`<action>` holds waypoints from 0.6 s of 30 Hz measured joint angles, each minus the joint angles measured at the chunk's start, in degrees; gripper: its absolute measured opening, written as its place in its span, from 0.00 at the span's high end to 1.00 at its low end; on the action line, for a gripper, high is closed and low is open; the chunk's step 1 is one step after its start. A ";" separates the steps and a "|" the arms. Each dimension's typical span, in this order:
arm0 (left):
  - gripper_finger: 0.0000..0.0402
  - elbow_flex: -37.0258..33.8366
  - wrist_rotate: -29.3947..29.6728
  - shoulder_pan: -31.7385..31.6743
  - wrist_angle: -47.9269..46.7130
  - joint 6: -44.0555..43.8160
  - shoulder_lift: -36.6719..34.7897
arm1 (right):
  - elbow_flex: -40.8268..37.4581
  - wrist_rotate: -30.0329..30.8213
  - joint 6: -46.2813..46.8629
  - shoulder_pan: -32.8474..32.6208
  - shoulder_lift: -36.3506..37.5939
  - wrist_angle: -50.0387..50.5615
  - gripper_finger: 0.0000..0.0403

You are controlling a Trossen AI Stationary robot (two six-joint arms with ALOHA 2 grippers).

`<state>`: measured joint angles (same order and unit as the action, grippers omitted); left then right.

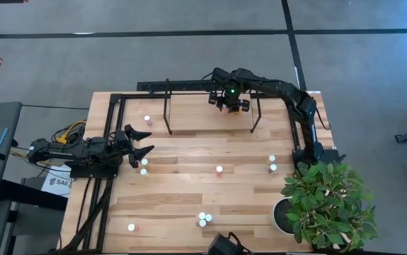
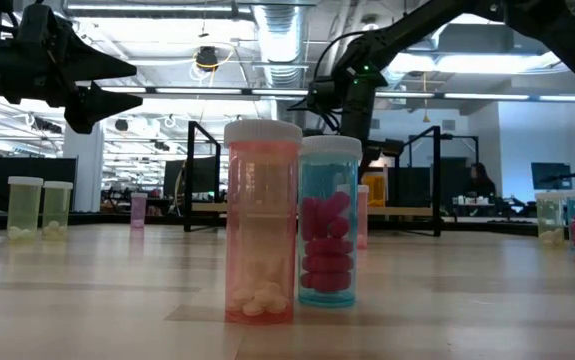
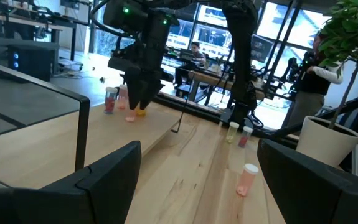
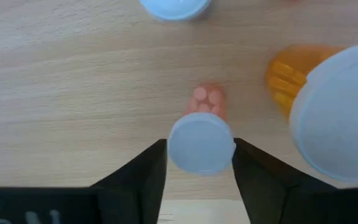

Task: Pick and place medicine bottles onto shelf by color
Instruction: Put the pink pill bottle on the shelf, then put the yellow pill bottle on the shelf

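My right gripper [image 4: 200, 171] points down over the shelf [image 1: 189, 117] at the table's far side, opening around a pink medicine bottle [image 4: 202, 144] with a white cap. An orange bottle [image 4: 291, 78] stands beside it, and another white cap [image 4: 175, 6] lies just beyond. More bottles stand on their bases about the table: [image 1: 144, 166], [image 1: 219, 169], [image 1: 272, 163], [image 1: 202, 218]. A pink bottle [image 2: 262, 220] and a blue one [image 2: 329, 220] stand closest in the low view. My left gripper [image 1: 141, 145] waits open at the table's left edge, nothing between its fingers. My right gripper has the pink bottle's white cap [image 4: 172, 149] between its two fingers, one on each side. The fingers come from above, pointing down along the bottle. The bottle stands upright with its base on the shelf's wooden board.
A leafy plant [image 1: 327, 202] in a white pot [image 1: 281, 216] fills the table's near right corner. Two black upright hoops [image 1: 168, 106] [image 1: 256, 113] rise from the shelf frame. People sit in the room beyond the table.
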<state>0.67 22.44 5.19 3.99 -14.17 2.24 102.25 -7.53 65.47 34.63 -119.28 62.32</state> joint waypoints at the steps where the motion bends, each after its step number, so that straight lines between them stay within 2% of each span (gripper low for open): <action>1: 0.22 0.01 0.00 0.01 0.00 -0.01 0.00 | 0.00 0.02 0.02 -0.13 0.00 0.05 0.47; 8: 0.22 0.01 0.00 0.01 0.00 -0.02 0.00 | 2.58 -1.43 -1.24 -0.30 0.04 5.54 0.36; 14: 0.22 0.02 -0.01 0.00 0.00 0.00 0.00 | 8.59 -1.14 -1.38 -2.65 0.16 16.46 0.34; 18: 0.22 0.01 -0.01 0.00 0.00 0.00 0.00 | 9.87 -1.16 0.61 -5.00 0.84 22.65 0.34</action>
<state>0.68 22.43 5.19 3.99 -14.17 2.24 112.12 -8.69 66.08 29.62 -118.45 84.97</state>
